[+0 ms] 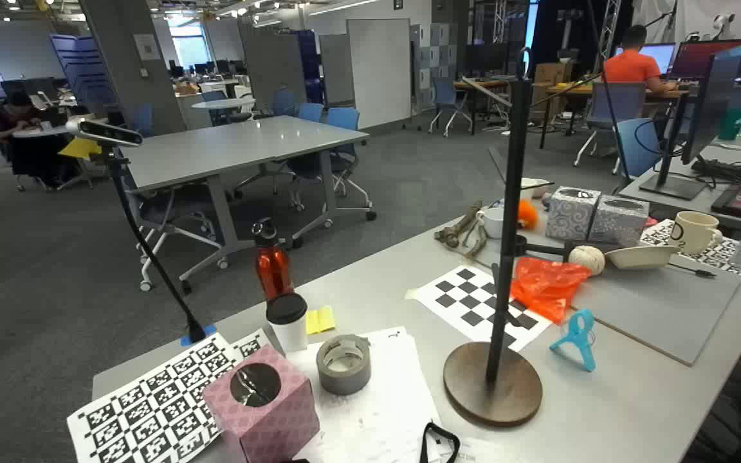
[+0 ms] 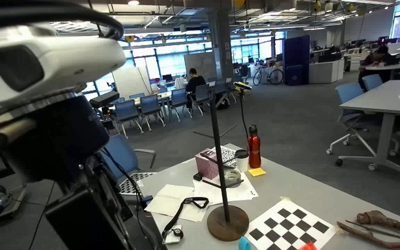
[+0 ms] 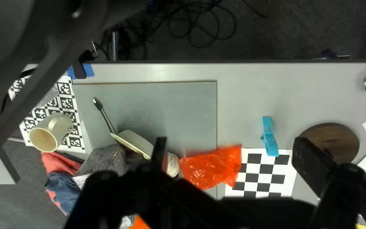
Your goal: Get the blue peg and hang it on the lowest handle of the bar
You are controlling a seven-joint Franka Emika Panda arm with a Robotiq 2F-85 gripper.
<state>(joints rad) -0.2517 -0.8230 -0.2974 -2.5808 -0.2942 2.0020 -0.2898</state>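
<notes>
The blue peg (image 1: 577, 337) is on the table beside the bar, its two legs splayed. In an exterior view only its tip (image 2: 244, 243) shows at the bottom edge. In the wrist view the peg (image 3: 270, 138) overlaps the checkerboard's edge. The bar (image 1: 511, 225) stands upright on its round brown base. Its side arms show best in an exterior view, where the pole (image 2: 220, 156) carries several, the lowest (image 2: 211, 183) above the base. My gripper (image 3: 230, 144) is open and empty, high above the table. The peg appears between its fingers, well below; the base (image 3: 332, 140) lies partly behind a finger.
An orange plastic bag (image 1: 547, 283), a checkerboard sheet (image 1: 467, 296) and a grey board (image 1: 660, 308) lie near the peg. A pink tissue box (image 1: 267, 411), grey tape roll (image 1: 343, 373), lidded cup (image 1: 288, 321) and red bottle (image 1: 274, 270) stand beyond the bar's other side.
</notes>
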